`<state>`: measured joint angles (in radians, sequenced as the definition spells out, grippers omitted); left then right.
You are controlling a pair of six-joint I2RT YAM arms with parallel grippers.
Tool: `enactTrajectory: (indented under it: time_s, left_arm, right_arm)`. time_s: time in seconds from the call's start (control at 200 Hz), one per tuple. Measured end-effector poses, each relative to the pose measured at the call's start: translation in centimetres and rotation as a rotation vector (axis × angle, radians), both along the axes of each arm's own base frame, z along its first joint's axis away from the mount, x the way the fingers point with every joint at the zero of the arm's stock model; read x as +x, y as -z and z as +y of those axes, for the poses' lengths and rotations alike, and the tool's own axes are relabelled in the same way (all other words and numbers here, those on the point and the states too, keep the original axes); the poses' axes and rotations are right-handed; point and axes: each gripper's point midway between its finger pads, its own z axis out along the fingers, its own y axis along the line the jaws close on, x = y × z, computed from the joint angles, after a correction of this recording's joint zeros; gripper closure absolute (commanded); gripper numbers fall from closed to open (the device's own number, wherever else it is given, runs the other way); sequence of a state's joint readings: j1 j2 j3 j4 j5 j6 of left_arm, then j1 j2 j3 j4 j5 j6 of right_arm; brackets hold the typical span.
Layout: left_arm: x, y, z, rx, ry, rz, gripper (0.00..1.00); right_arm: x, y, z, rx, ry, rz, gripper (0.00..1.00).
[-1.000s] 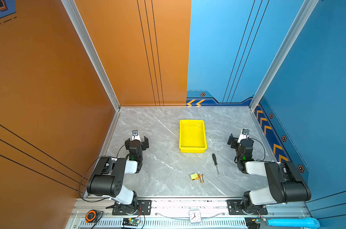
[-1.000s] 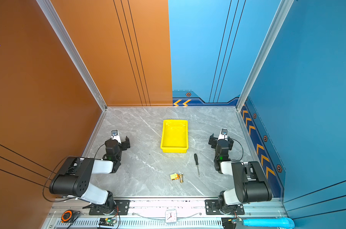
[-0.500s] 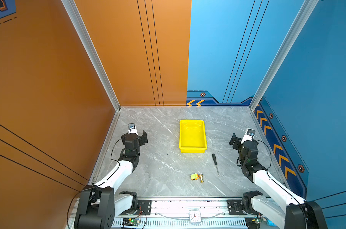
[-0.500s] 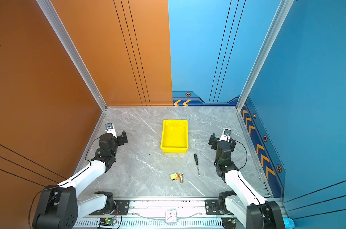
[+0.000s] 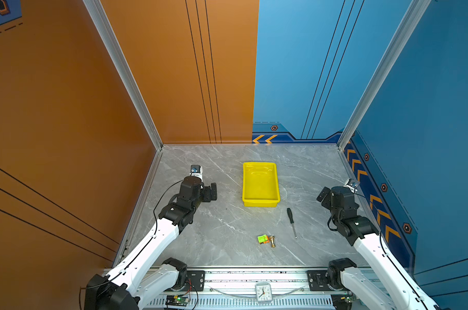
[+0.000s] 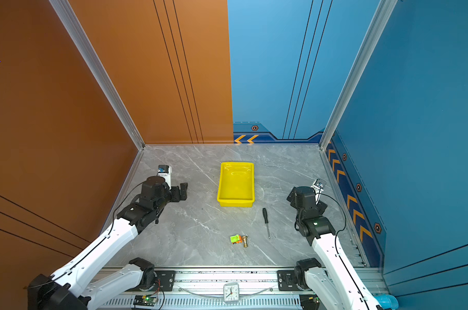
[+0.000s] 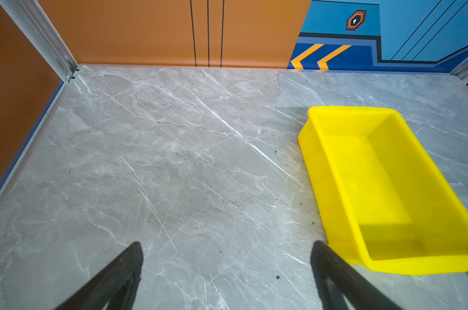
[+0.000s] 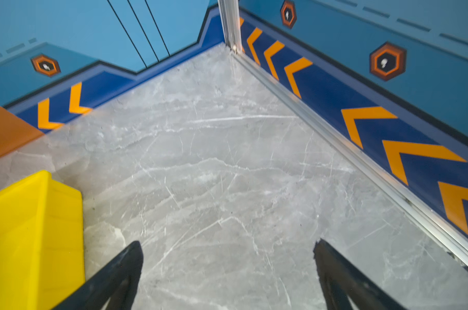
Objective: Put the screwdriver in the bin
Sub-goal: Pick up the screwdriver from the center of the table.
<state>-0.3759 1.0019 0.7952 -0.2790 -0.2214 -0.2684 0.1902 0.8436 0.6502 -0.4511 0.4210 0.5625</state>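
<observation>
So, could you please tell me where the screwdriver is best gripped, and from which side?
Probably the black ribbed handle of the screwdriver, from straight above, with the open right tool, the nearer one, closing across its width. The screwdriver lies flat on the table, and its shaft is thin, so it offers less to grip.

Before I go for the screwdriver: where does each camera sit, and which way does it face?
Both top views: high above the base rail, looking down and forward at the table; left arm, right arm, screwdriver, bin show.
Left wrist: on the left arm, low, facing the back wall; open left claw shows, bin to the right.
Right wrist: on the right arm, facing the back right corner; open right claw shows, plus a bin corner.
Shared: every view shows the bin.
</observation>
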Motion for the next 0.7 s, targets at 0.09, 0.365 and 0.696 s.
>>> enactTrajectory:
  time_s: [0.09,0.365,0.696]
  left_arm:
    - [-0.7,0.0,-0.7,-0.016,0.025,0.040,0.02]
    - [-3.6,3.4,-5.8,-0.067,0.218,0.214,0.02]
    - [-5.7,4.8,-9.0,-0.131,0.284,0.299,0.02]
  right_arm:
    - [-0.7,1.6,0.7,0.014,-0.027,0.102,0.00]
    - [-2.8,5.7,4.6,0.032,-0.168,0.324,0.00]
    - [-2.8,9.3,9.0,0.097,-0.317,0.440,0.00]
